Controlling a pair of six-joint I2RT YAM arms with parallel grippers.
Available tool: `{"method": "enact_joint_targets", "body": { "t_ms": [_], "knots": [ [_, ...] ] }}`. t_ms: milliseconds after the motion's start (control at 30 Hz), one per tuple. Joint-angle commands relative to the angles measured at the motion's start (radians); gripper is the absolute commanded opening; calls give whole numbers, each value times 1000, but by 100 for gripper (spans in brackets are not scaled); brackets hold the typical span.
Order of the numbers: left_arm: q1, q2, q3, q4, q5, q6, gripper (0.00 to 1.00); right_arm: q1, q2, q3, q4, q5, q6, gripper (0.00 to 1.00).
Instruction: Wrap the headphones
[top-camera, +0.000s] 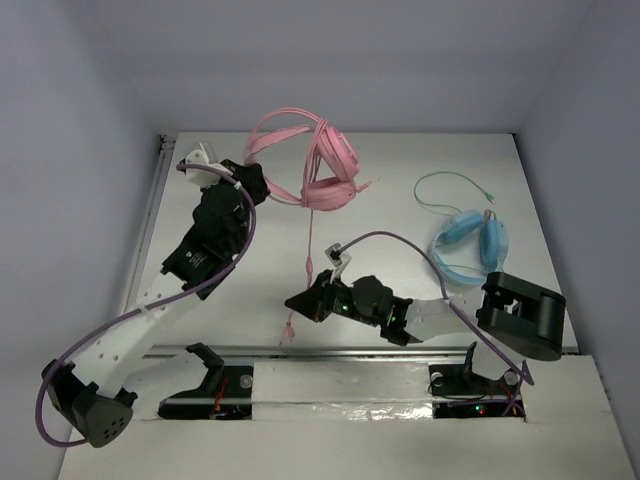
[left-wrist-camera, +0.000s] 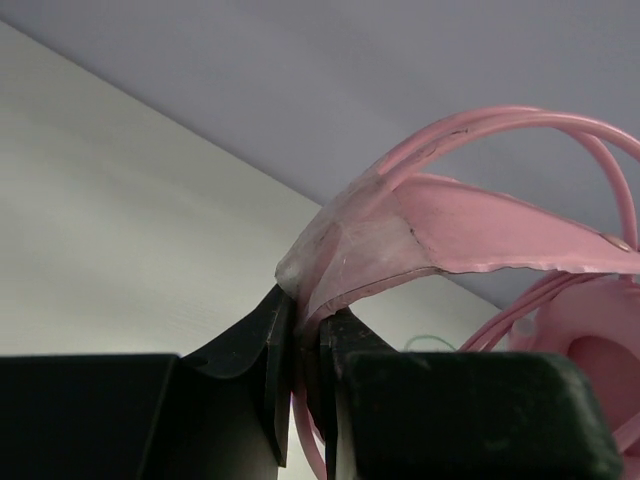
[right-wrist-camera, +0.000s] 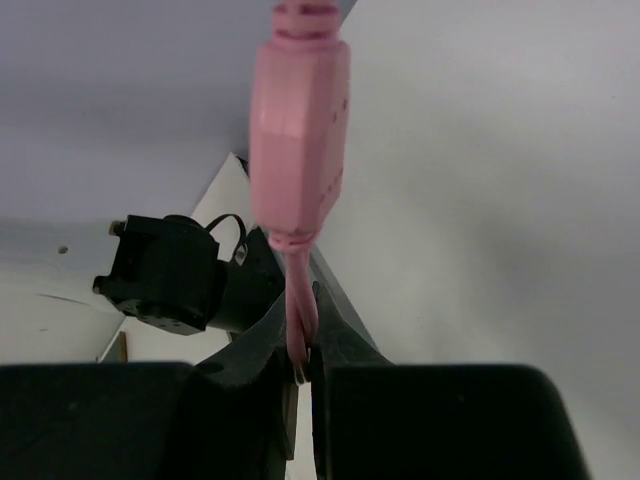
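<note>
Pink headphones (top-camera: 332, 190) sit far centre, headband (top-camera: 275, 120) looping left, thin cable (top-camera: 311, 235) trailing nearward

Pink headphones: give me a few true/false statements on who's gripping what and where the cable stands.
1. The left gripper is shut on the headband of the pink headphones. True.
2. The right gripper is open and holds nothing. False: it is shut on the pink cable, just below its inline block.
3. Neither gripper touches the blue headphones. True.
4. The pink cable is fully wound up. False: in the top view a long stretch runs loose from the headphones down to the right gripper.
</note>
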Motion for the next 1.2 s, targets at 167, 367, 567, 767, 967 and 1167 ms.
{"method": "enact_joint_targets", "body": {
  "t_ms": [167, 367, 567, 767, 967, 1167],
  "knots": [
    [5, 71, -71, 271, -259, 1, 0, 168, -87, 142, -325, 151, -15, 0],
    [-5, 64, -211, 245, -275, -10, 0, 225, -190, 277, -758, 275, -76, 0],
    [-105, 15, -331, 121, -314, -9, 0, 225, -181, 533, -1223, 367, -279, 0],
    [-211, 1, -329, -135, -294, 7, 0, 189, -179, 720, -1484, 407, -492, 0],
    [-280, 41, -234, -436, -247, -74, 0, 90, -200, 782, -1616, 381, -615, 0],
    [-341, 70, -164, -579, -198, -50, 0, 37, -219, 800, -1671, 381, -696, 0]
  ]
}}
